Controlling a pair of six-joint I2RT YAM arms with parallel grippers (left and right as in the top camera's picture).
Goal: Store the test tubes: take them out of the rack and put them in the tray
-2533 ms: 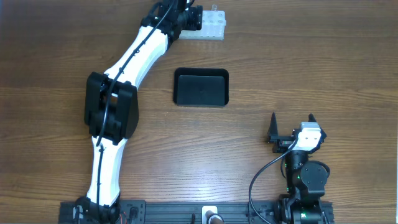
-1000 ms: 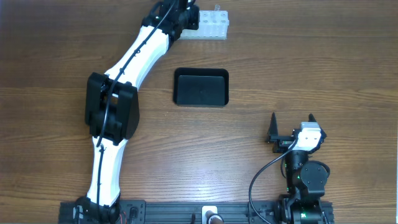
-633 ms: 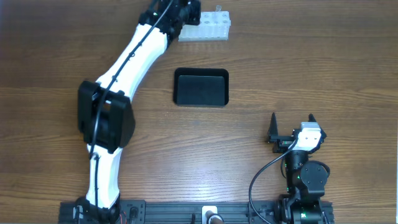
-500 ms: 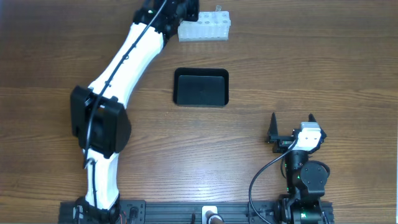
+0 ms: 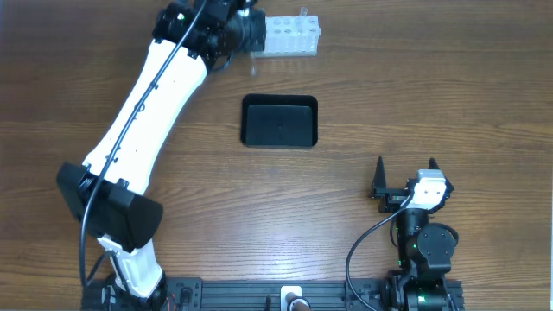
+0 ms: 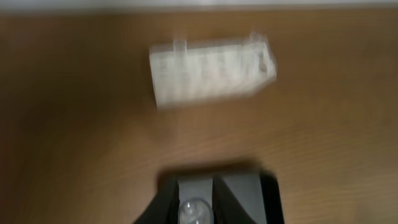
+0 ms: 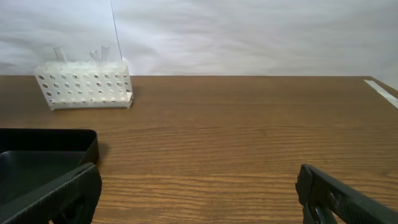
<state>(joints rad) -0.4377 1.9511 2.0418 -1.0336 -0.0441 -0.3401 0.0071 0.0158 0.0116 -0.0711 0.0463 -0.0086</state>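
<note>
Your left arm [image 5: 147, 86] stretches far up the table, with its gripper [image 6: 214, 190] lifted just beside the rack [image 5: 289, 36]. Its fingers are pinched narrow on a tube [image 6: 194, 211]. The tray [image 5: 279, 121] lies nearer you. Your right gripper [image 5: 405, 166] rests wide open by its base.

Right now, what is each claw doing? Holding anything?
Left gripper: closed on what looks like a tube.
Right gripper: open, holding nothing.
</note>
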